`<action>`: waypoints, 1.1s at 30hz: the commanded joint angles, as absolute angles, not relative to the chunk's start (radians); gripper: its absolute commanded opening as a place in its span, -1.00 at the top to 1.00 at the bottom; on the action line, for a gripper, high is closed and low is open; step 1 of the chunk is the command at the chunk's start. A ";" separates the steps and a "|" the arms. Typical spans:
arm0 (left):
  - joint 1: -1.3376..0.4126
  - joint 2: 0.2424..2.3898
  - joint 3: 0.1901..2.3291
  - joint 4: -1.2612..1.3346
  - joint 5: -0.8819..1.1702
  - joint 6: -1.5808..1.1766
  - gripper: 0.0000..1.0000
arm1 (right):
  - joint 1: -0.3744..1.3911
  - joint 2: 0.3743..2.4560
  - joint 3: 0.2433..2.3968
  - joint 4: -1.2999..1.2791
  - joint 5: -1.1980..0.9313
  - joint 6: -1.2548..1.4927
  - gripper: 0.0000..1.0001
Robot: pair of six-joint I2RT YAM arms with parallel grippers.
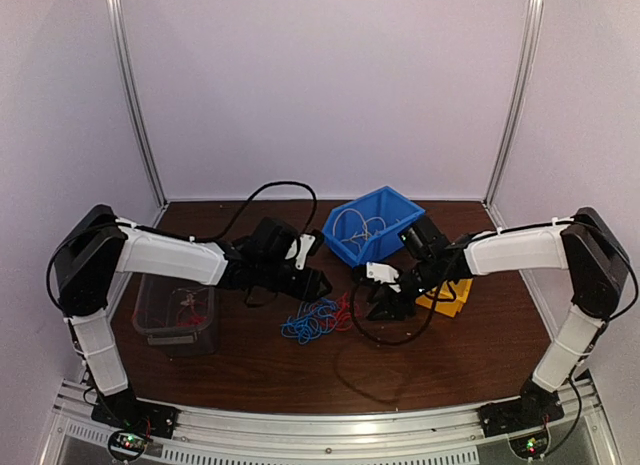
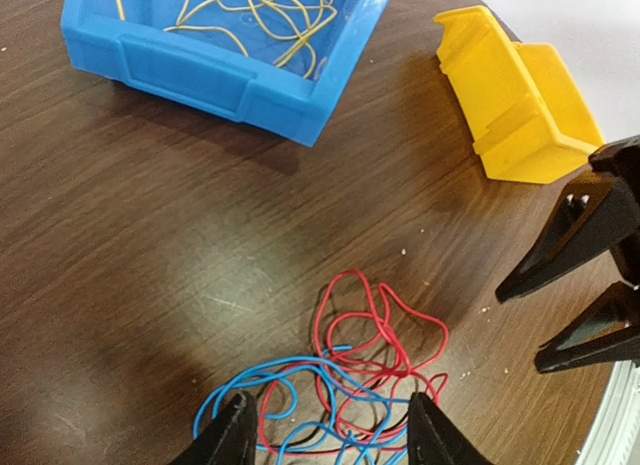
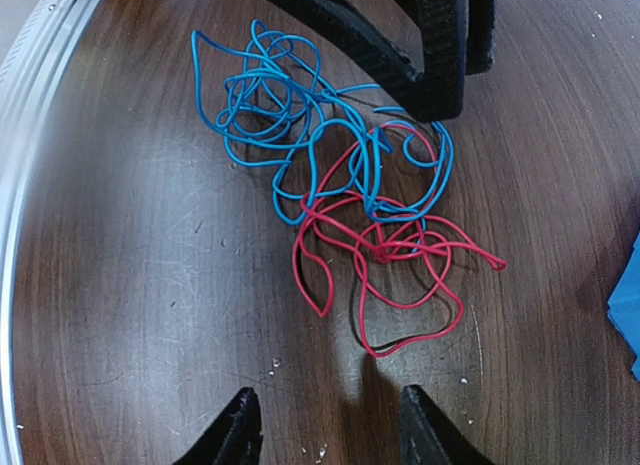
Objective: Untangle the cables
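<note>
Loosely tangled cables [image 3: 385, 247] between left end effector [image 2: 325, 440], right end effector [image 3: 325, 430]; both apart.

You have two colours in loose pile: blue cables [image 3: 262, 115] bright sky-blue, red cables [image 3: 385, 247] plain red, no stripes. Yellow cables [image 2: 262, 13] show inside your blue bin [image 2: 220, 80]. Yellow bin [image 2: 520, 105] leans orange. Tub [image 1: 175, 315] smoky clear, red bits inside. Worktop [image 2: 150, 265] dark brown, wood-grain streaks, pale specks. Left arm [image 1: 170, 257], right arm [image 1: 515, 250]: white shells, black joints. Jaws black.
</note>
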State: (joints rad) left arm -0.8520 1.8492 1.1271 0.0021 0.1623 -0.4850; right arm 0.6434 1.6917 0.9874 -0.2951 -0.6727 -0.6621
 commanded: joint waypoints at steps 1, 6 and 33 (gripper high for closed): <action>-0.847 1.885 1.137 0.113 0.253 -0.510 -0.05 | 0.686 1.741 1.022 -0.297 -0.534 -0.683 0.11; -0.847 1.927 1.148 0.115 0.275 -0.505 0.01 | 0.706 1.764 1.034 -0.276 -0.478 -0.671 0.13; -0.847 1.999 1.187 0.089 0.269 -0.491 0.25 | 0.777 1.823 1.050 -0.170 -0.333 -0.622 0.49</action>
